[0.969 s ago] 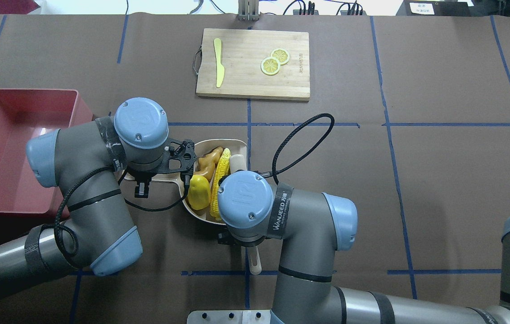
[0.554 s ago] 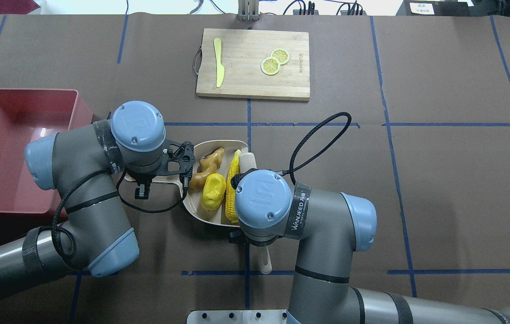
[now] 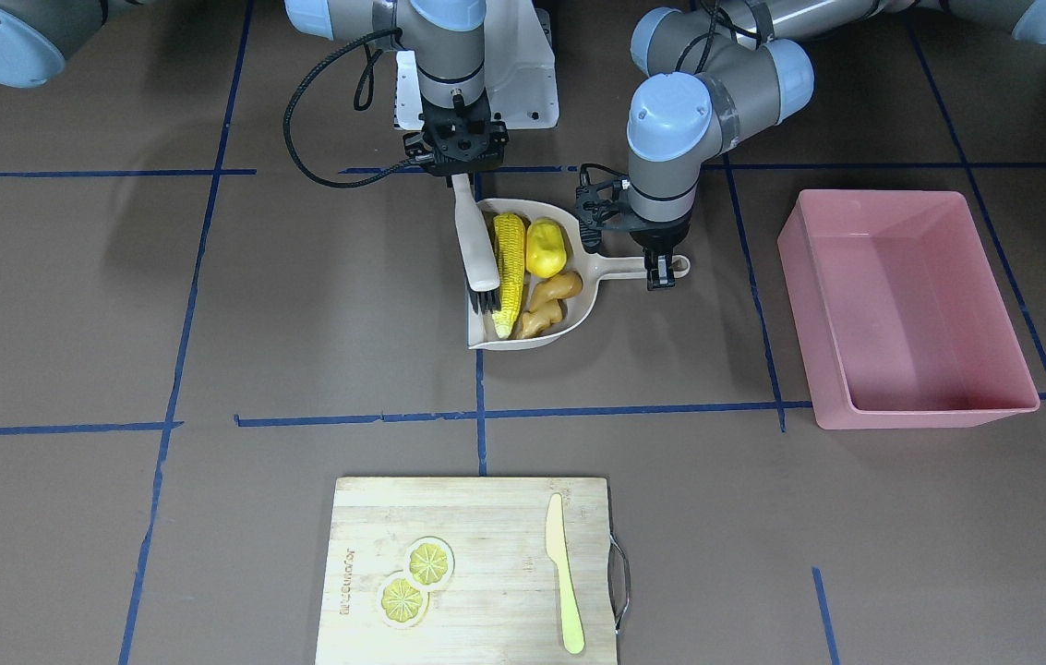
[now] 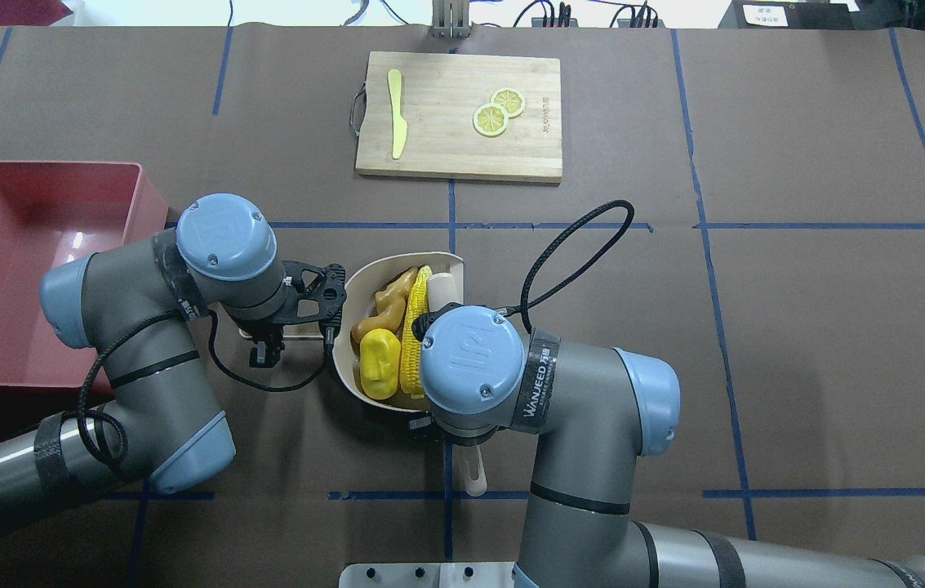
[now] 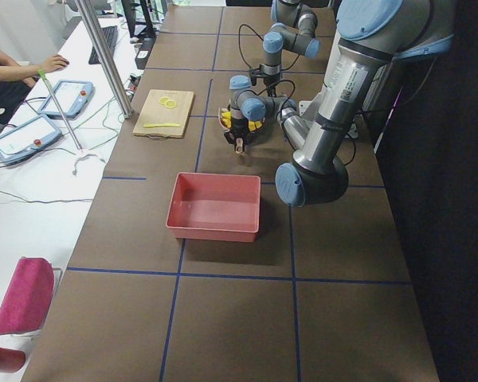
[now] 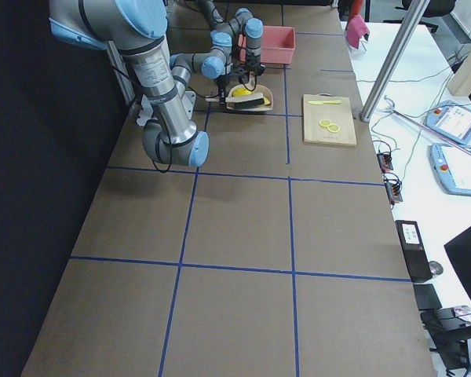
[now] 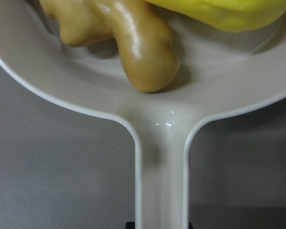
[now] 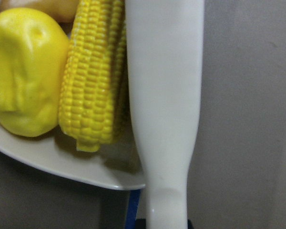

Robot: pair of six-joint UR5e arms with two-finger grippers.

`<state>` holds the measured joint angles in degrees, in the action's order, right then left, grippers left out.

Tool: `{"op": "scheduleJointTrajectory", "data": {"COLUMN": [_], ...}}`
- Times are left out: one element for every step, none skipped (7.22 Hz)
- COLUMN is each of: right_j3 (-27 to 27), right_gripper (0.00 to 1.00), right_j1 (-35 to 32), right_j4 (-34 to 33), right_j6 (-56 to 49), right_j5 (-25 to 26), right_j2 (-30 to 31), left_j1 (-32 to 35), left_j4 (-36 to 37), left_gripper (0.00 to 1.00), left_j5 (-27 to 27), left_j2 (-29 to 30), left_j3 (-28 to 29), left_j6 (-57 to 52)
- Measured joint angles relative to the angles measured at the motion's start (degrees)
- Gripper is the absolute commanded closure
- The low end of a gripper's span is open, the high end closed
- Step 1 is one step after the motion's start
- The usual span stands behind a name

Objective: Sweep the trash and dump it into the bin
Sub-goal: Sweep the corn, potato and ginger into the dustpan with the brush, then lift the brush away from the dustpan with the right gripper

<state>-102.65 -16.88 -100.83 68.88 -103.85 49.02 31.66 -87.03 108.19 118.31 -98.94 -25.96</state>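
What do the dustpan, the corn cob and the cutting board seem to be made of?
Dustpan: probably smooth beige plastic; it shows small glossy highlights. Corn cob: likely moulded plastic or rubber; the kernels are uniform and slightly shiny. Cutting board: apparently bamboo or wood, matte, with pale grain strips.

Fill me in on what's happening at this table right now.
The left fingers are shut on the handle of the beige dustpan. The right fingers are shut on a white brush, whose bristles sit at the pan's open edge beside the corn cob. The corn cob, the yellow potato-like lump and the ginger root all lie in the dustpan. The pink bin stands empty nearby, so nothing is dumped yet.
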Motion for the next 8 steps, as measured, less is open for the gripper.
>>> {"op": "scheduleJointTrajectory", "data": {"right_j3": [-0.7,-2.1,-3.9,-6.0,-7.7,-9.2,-10.4,-11.2], "right_gripper": [1.00,1.00,1.00,1.00,1.00,1.00,1.00,1.00], "right_j1": [-0.3,-1.1,-2.3,-3.9,-5.6,-7.7,-9.4,-11.1], "right_j4": [-0.1,-0.6,-1.7,-3.6,-5.2,-6.7,-7.8,-8.3], "right_j6": [0.0,-0.1,-0.1,-0.1,-0.2,-0.4,-1.2,-2.7], "right_j5": [-0.1,-0.6,-1.6,-3.3,-4.8,-6.2,-7.2,-7.8], "right_j2": [0.1,0.4,0.7,0.8,0.9,1.1,1.6,2.6], "left_j1": [0.1,0.2,0.4,0.6,1.0,1.6,2.3,2.7], "left_j4": [-0.5,-0.6,-0.6,-0.6,-0.7,-0.8,-0.8,-1.3], "left_gripper": [0.99,1.00,1.00,1.00,1.00,1.00,1.00,1.00], "left_j5": [0.3,0.4,0.4,0.5,1.5,3.3,4.9,6.4], "left_j2": [-0.1,-0.2,-0.2,-0.2,-0.2,-0.2,-0.2,-0.2], "left_j3": [0.2,0.2,0.3,0.3,0.3,0.3,0.3,0.4], "left_j6": [0.0,0.0,0.0,0.0,0.0,0.0,0.0,0.0]}}
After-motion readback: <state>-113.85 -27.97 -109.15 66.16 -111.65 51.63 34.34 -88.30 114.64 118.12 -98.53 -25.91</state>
